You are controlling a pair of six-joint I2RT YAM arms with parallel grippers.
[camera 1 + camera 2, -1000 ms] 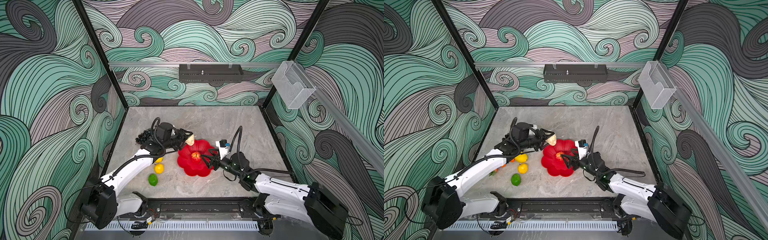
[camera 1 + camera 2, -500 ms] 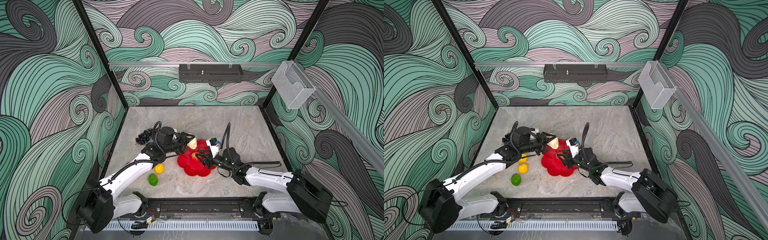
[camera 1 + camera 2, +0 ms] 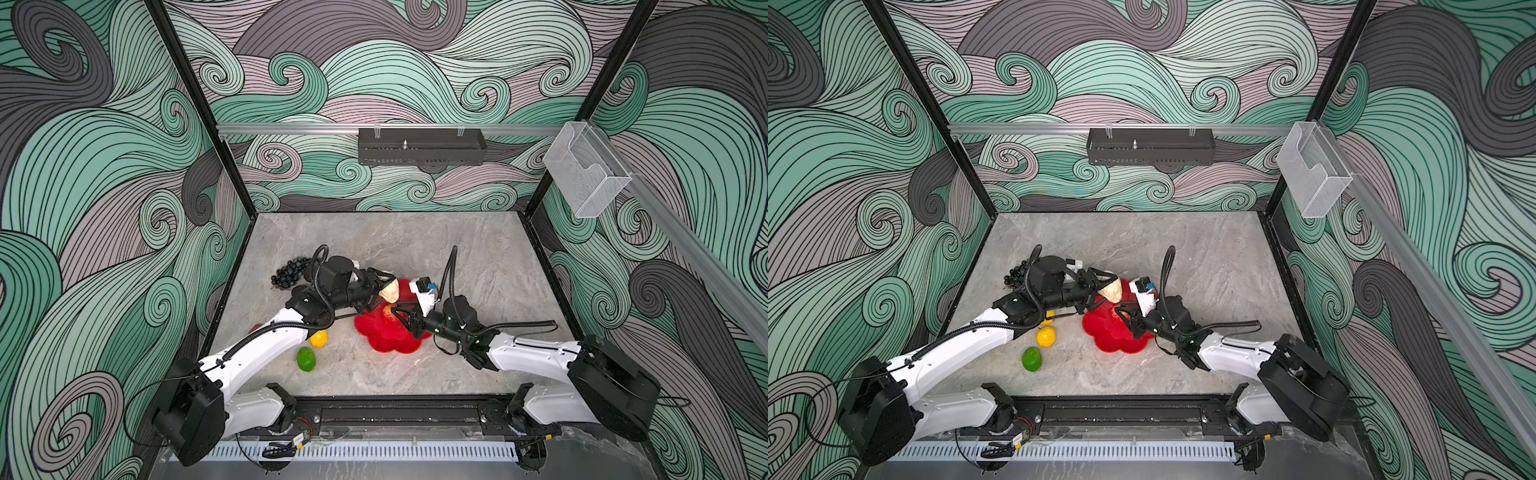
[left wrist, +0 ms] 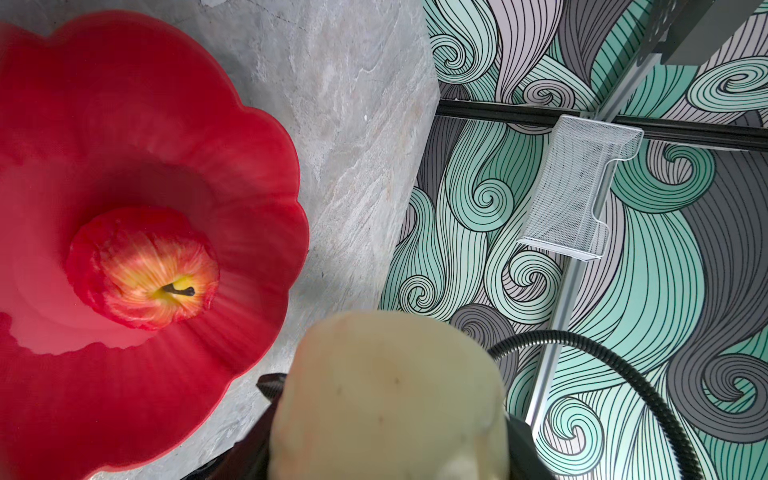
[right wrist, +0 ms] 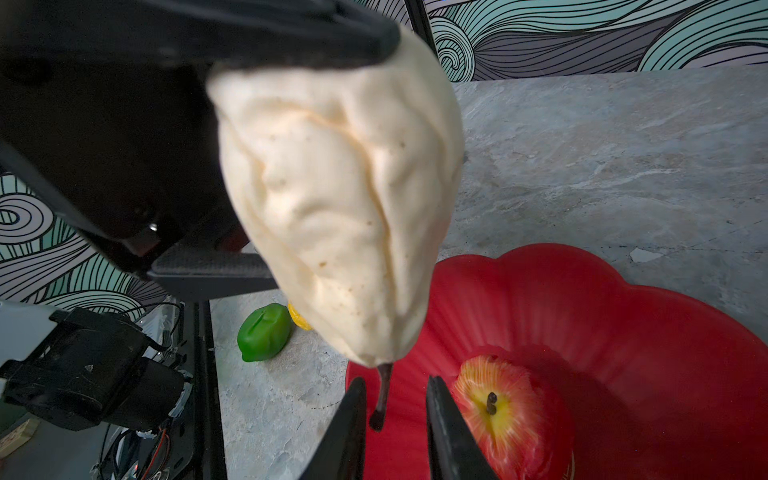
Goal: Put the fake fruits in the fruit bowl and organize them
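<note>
Left gripper [image 3: 383, 288] gripped the beige pear [image 5: 345, 199] by its fat end and held it over the upper left rim of the red fruit bowl [image 3: 386, 348], lower middle of both top views. Right gripper [image 5: 397, 401] had its fingers narrowly apart with the pear's stem [image 5: 382, 395] between them; contact unclear. Red apple [image 4: 145, 270] sat mid-bowl. Lime [image 3: 306, 359] and lemon [image 3: 319, 338] lay on the table [image 3: 374, 249] left of the bowl, grape bunch [image 3: 289, 272] farther up-left.
</note>
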